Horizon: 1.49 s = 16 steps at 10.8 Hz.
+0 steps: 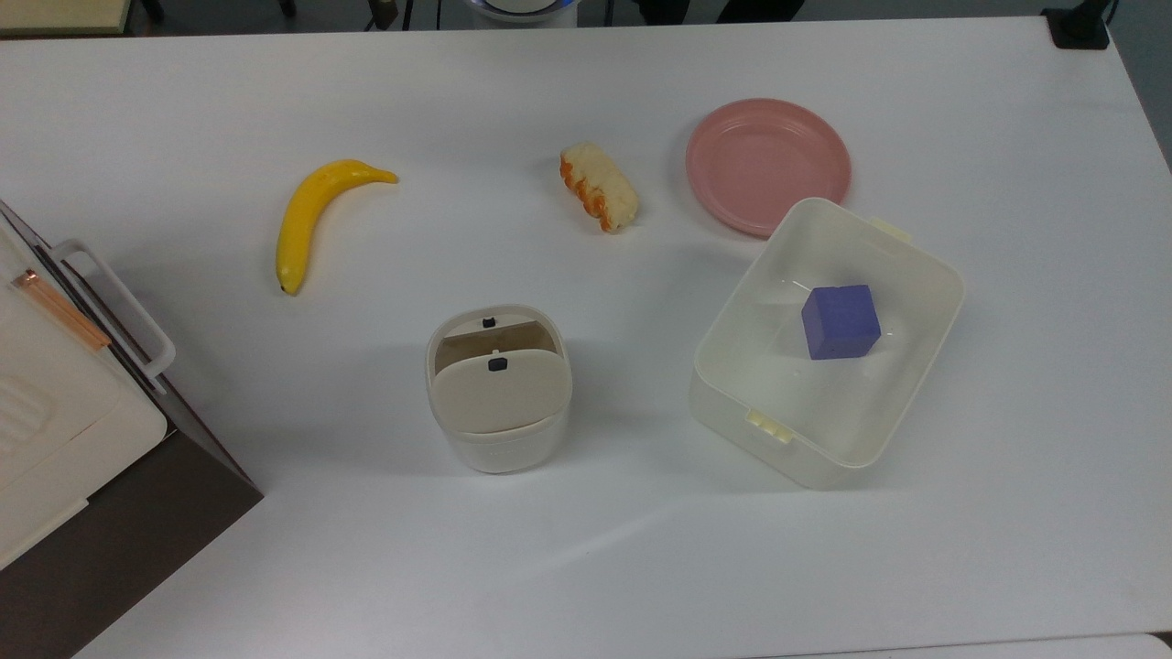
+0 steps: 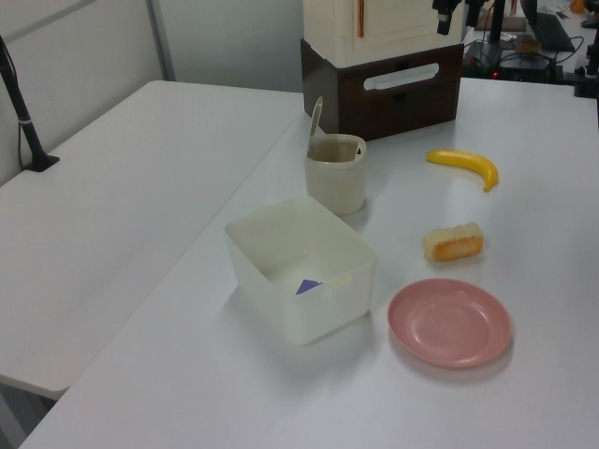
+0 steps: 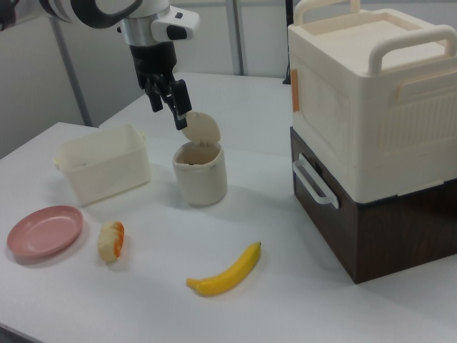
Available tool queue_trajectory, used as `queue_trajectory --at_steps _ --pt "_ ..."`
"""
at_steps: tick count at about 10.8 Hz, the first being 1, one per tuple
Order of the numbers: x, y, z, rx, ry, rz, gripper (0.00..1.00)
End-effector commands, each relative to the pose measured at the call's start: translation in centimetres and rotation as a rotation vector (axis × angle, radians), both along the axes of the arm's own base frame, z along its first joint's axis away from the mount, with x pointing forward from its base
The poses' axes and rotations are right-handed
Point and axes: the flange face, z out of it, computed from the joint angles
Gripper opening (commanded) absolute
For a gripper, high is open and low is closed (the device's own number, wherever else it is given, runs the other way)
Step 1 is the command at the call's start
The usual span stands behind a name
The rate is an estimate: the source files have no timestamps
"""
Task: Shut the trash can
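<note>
Small cream-white rounded-square plastic trash can [image 3: 200, 174] stands mid white counter [image 1: 586, 567], between dark-brown cabinet with cream box [image 3: 371, 136] and translucent rectangular tub [image 3: 103, 171]. Its beige hinged lid [image 3: 200, 128] stands up, open. Black pincer [image 3: 176, 107] hangs high above the counter, well away from lid; not touching. Fingers wide open, holding nothing. Judgement: lid must swing down over can's mouth, so push comes from above its raised edge.
</note>
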Motion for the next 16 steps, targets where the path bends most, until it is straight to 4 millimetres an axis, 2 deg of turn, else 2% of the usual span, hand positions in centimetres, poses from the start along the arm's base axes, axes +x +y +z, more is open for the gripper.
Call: queue_trajectory --at_steps 1,9,12,15,16 --pt "-0.47 0.02 0.32 0.007 -0.018 -0.007 1.00" --pt "-0.47 0.04 0.17 0.003 -0.010 -0.008 1.00" --pt "-0.69 0.06 0.01 -0.067 0.025 -0.019 1.00" --pt "-0.64 -0.07 0.08 -0.070 0.016 0.051 1.00" --pt "-0.51 0.44 0.19 -0.072 0.010 0.085 1.00"
